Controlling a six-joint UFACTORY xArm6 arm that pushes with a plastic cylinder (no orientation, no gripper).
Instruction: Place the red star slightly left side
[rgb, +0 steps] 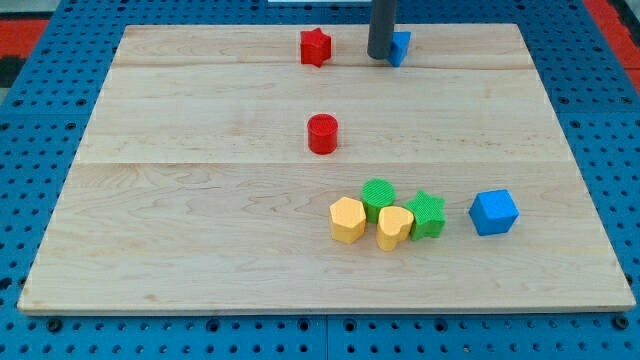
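The red star (315, 46) lies near the view's top edge of the wooden board (200, 200), a little left of centre. My tip (380, 55) is the lower end of a dark rod that comes down from the view's top. It stands to the right of the red star, with a gap between them. It touches or covers the left side of a small blue block (401, 47), whose shape I cannot make out.
A red cylinder (322, 133) stands mid-board below the star. Lower right is a cluster: yellow hexagon (347, 220), green cylinder (378, 196), yellow heart-like block (394, 228), green star (426, 214). A blue cube (493, 212) sits right of them.
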